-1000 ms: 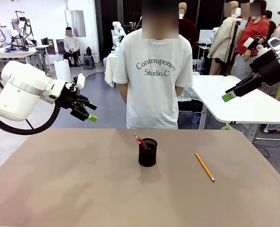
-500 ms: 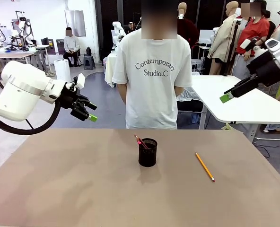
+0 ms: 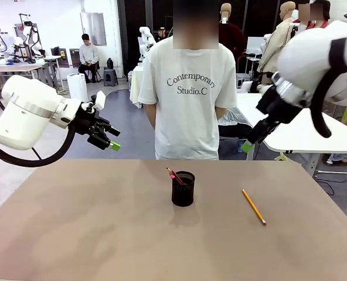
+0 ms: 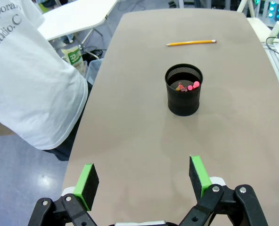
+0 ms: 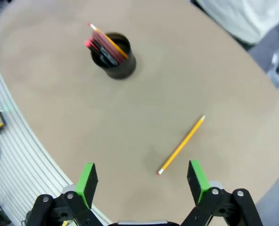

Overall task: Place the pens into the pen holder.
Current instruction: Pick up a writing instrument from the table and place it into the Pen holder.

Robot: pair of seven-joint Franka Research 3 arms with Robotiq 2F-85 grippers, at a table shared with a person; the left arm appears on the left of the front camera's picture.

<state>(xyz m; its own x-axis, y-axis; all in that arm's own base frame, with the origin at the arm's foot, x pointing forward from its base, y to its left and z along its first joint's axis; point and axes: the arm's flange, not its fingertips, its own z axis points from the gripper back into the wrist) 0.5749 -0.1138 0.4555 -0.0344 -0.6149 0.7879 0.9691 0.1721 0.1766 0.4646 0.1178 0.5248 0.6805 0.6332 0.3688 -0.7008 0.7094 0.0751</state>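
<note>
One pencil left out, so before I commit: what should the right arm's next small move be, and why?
Probably lower the right gripper toward the yellow pencil: it lies flat on the table, apart from the pen holder, just ahead of the open jaws.

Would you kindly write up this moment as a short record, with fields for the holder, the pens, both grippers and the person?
pen holder: black mesh cup, upright near the middle of the table
pens: standing inside the holder, leaning
pencil: yellow-orange, flat on the table, to the robot's right of the holder, apart from it
left gripper: raised near the far left edge, jaws open, empty
right gripper: raised above the pencil, jaws open, empty
person: standing at the far side, white T-shirt
</note>
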